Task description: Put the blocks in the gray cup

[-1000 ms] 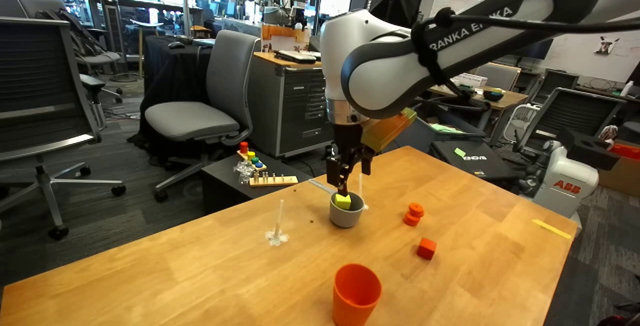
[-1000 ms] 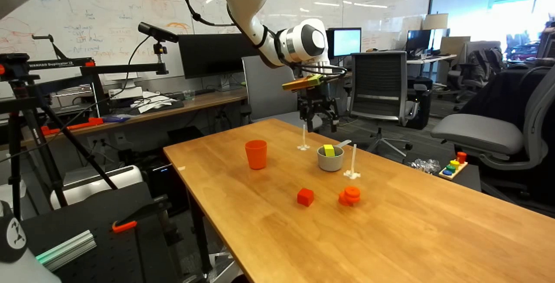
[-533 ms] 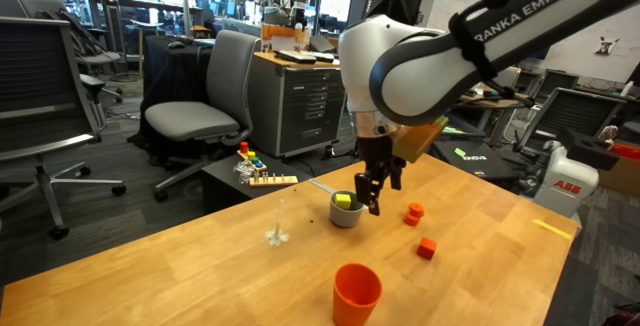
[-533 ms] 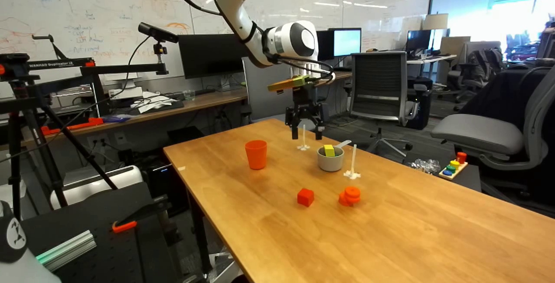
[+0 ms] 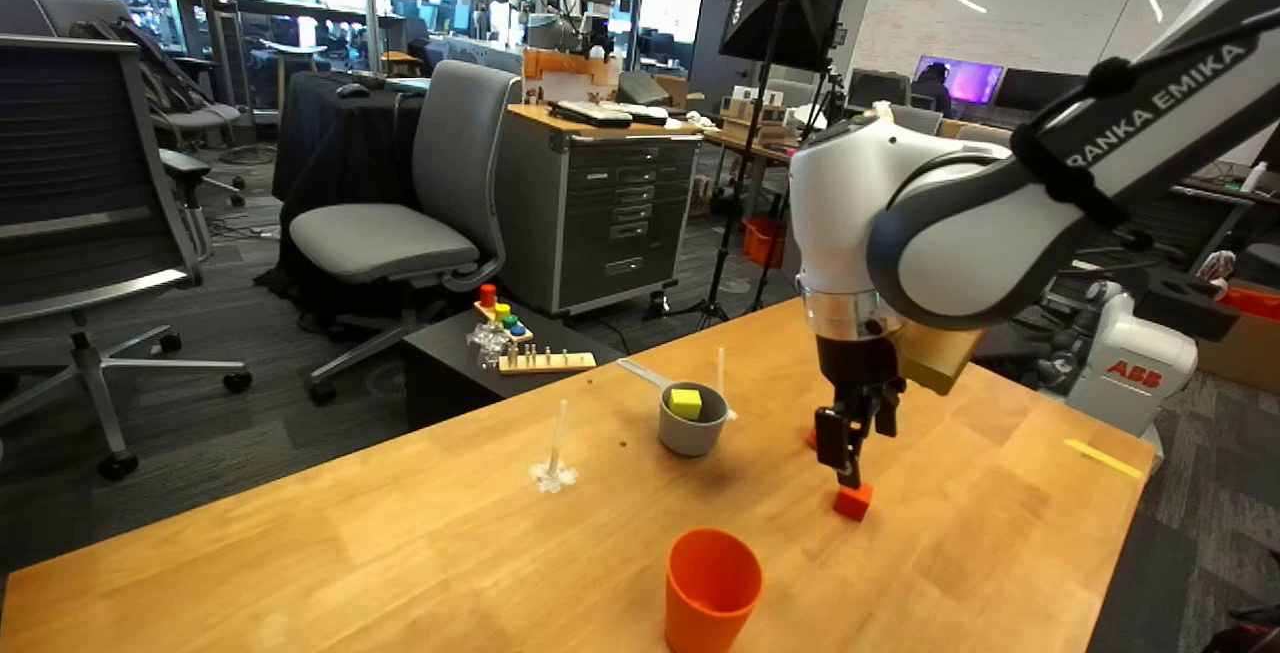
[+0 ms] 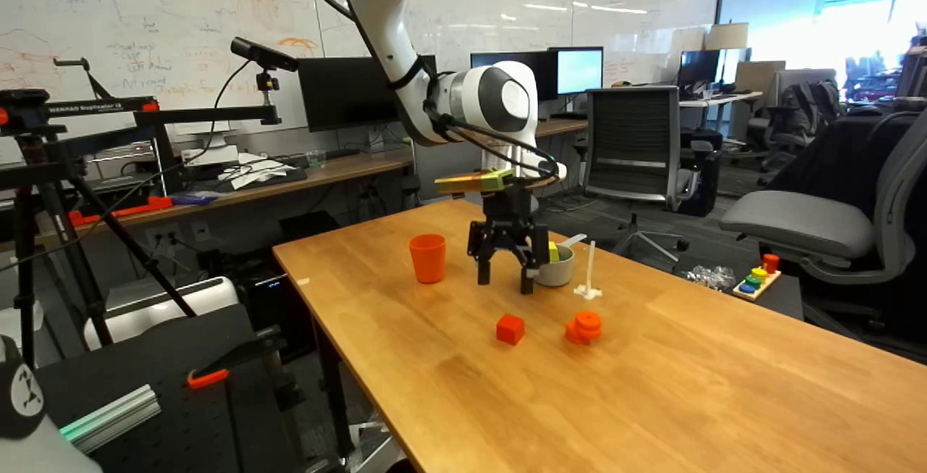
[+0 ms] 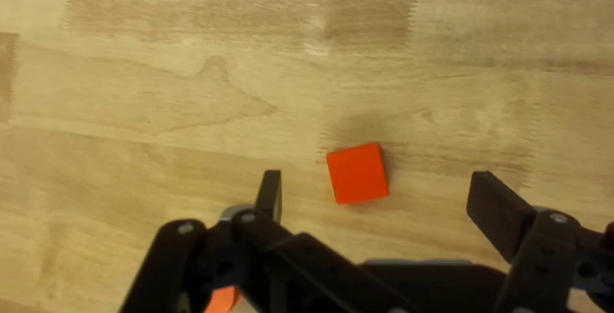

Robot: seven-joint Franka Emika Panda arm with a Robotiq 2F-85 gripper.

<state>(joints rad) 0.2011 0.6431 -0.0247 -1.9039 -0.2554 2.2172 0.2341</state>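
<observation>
Hand (image 6: 505,279) hovering, jaws apart, twelve o'clock of red block (image 6: 510,329) in an exterior view; gray cup (image 5: 690,437) holding yellow block (image 5: 685,403).

This is a robotics lab; an ABB robot (image 5: 1128,363), a scribbled whiteboard (image 6: 239,13), monitors (image 6: 579,72) and a softbox (image 5: 790,13) show it.

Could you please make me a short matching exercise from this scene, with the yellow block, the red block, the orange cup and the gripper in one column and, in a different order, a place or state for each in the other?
Things:
1. yellow block
2. red block
3. orange cup
4. gripper

Places and states:
A. open, holding nothing
B. in the gray cup
C. standing upright, mouth facing up
D. resting on the table, visible in the wrist view

Right pairs: 1-B; 2-D; 3-C; 4-A
</observation>
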